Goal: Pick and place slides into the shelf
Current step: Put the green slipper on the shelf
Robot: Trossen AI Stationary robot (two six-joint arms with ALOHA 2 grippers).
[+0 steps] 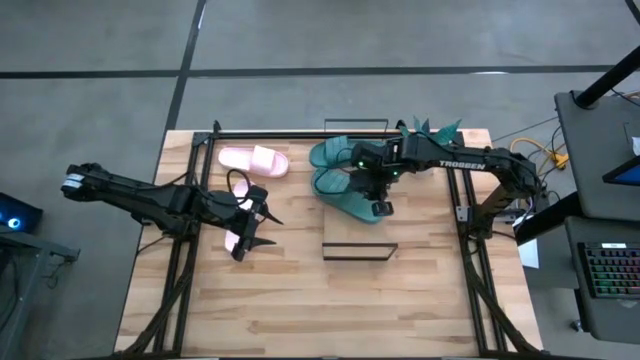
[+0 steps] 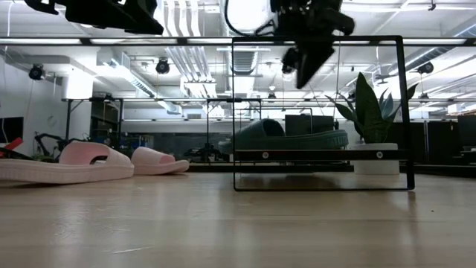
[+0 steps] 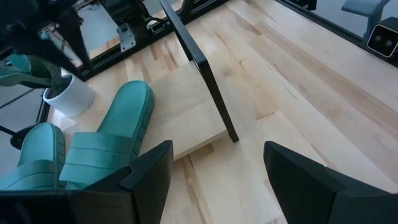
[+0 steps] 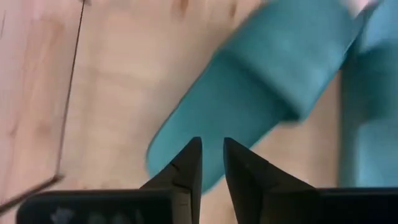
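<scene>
Bench (image 1: 300,310): a pale wood top that carries everything, with both arms reaching in from its sides.

Shelf (image 1: 345,215): a light plank in a thin black wire frame at the middle of the bench, open-sided so that slides can be set in from above or from the side.

Teal slides (image 1: 340,175): two, side by side on the far part of the plank, apparently already placed; the low view shows one resting on the rack (image 2: 286,138).

Pink slides: one (image 1: 254,161) lies on the bench left of the shelf, far side; the other (image 1: 238,225) lies nearer, under the left gripper, and both are not yet shelved.

Right gripper (image 1: 380,207): it hangs above the near end of a teal slide (image 4: 261,87), lifted clear of it; the jaws are nearly closed with only a narrow gap, and grasp nothing.

Left gripper (image 1: 258,226): it hovers over the nearer pink slide with jaws partly open and empty, probably poised to take it next.
</scene>
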